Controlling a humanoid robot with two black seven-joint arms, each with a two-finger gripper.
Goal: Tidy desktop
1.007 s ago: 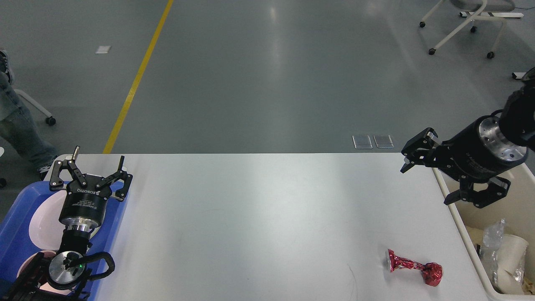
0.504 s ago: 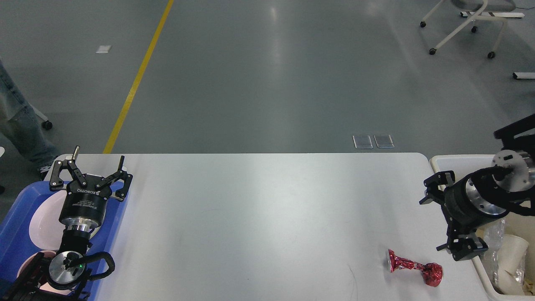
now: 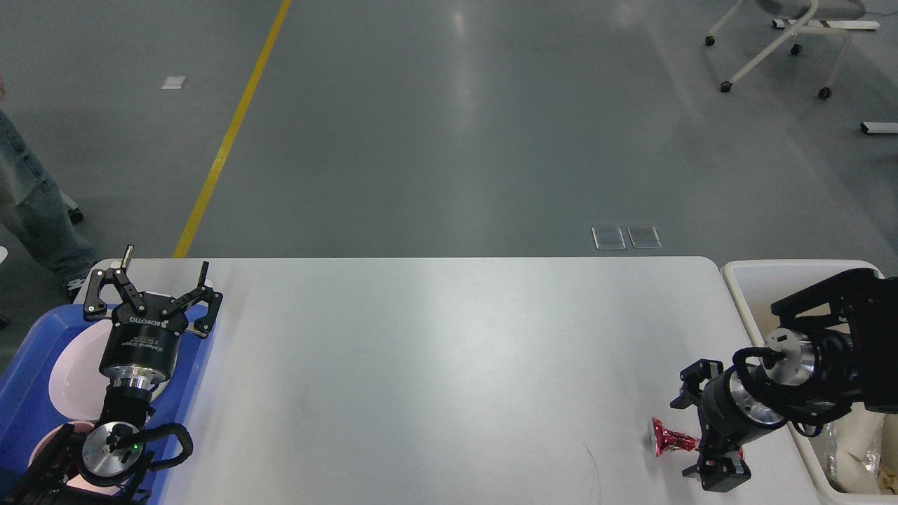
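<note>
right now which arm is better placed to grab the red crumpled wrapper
The right. Its gripper is open, fingers either side of the red wrapper near the desktop's right end, beside the cream bin. The left gripper is open too, but far off above the blue tray.

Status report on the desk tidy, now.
Left end effector open over blue plastic tray. Right end effector open, straddling crumpled red foil wrapper on white rectangular desktop. Nothing obstructing.

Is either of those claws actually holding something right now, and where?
Nothing is held. The left gripper is open and empty; the right gripper is open, straddling the red crumpled wrapper on the desktop.
</note>
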